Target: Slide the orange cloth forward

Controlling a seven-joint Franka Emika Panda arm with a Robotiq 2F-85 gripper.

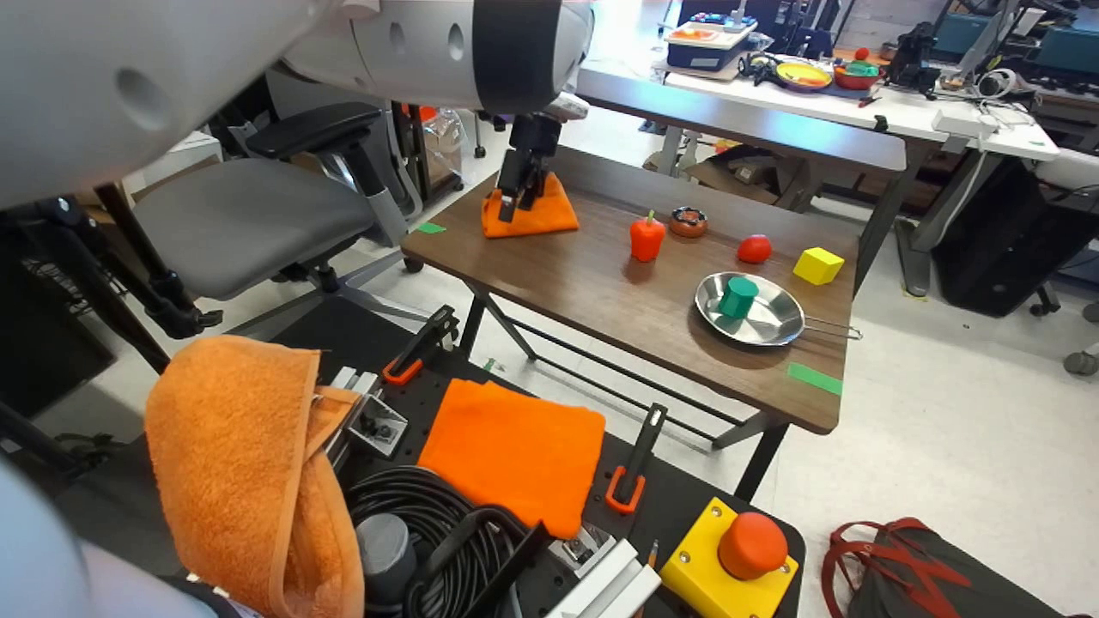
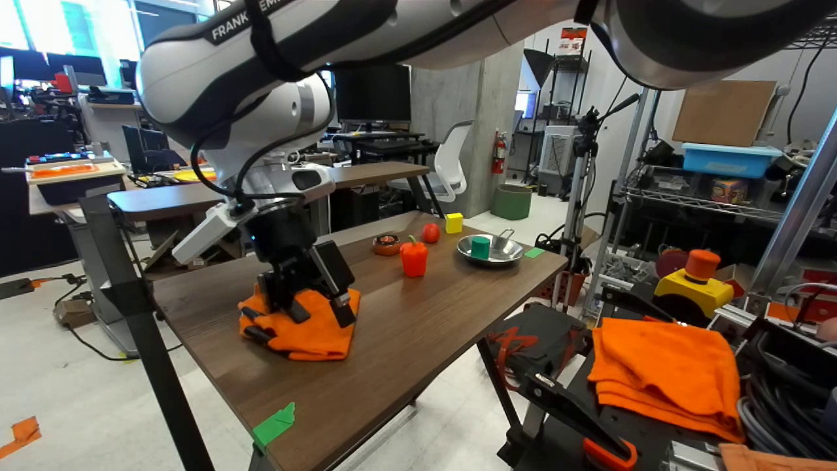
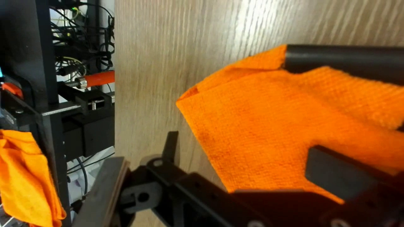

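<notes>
An orange cloth (image 1: 549, 215) lies folded on the brown table, near one end; it also shows in an exterior view (image 2: 320, 341) and in the wrist view (image 3: 262, 116). A black rod-like piece (image 3: 344, 60) pokes out of its folds in the wrist view; black ends (image 2: 257, 333) also show at its edge in an exterior view. My gripper (image 2: 320, 315) points down over the cloth with its fingers apart. In the wrist view the gripper (image 3: 242, 148) has one finger over bare wood beside the cloth edge and the other over the cloth. Nothing shows between the fingers but cloth and bare wood below.
On the table (image 1: 601, 283) stand a red pepper (image 1: 647, 237), a brown round dish (image 1: 689, 221), a tomato (image 1: 755, 249), a yellow block (image 1: 818, 266) and a metal pan (image 1: 786, 318) holding a green cup (image 1: 738, 297). Another folded orange cloth (image 1: 519, 451) lies on the black cart.
</notes>
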